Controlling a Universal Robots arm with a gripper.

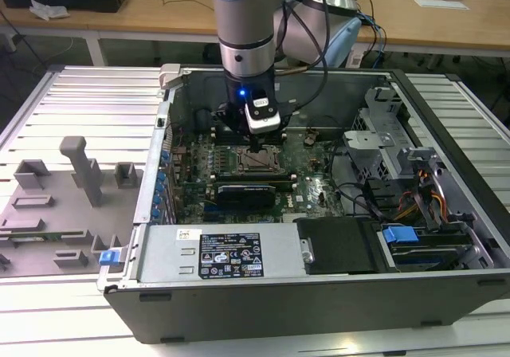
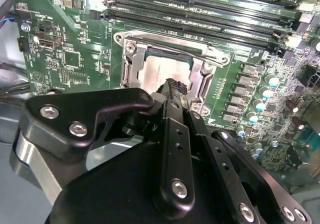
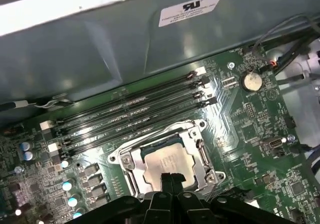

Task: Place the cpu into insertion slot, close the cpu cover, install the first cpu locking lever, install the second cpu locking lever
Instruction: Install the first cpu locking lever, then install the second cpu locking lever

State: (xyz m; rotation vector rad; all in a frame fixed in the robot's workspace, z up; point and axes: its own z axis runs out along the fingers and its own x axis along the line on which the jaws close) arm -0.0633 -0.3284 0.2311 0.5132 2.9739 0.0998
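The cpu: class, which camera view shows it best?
The first wrist view: the cpu lies face-up in its socket, barely hidden. The second wrist view has the hand covering part; the exterior view shows it small.

Matt black pincer (image 3: 167,180), dull silvery metal cpu cover (image 3: 200,156), pale satin-topped cpu (image 3: 167,163)

A slatted metal table (image 1: 88,94) was seen carrying the work in the exterior view. An open computer case (image 1: 319,293) was laid directly on it, toward the exterior view's right, with its open side turned upward. On the exterior view's left, a grey fixture tray (image 1: 48,213) with raised blocks and an upright post was set on the slats, just beside the case. A small blue piece (image 1: 107,256) was seen at the tray's near corner, close to the case wall.
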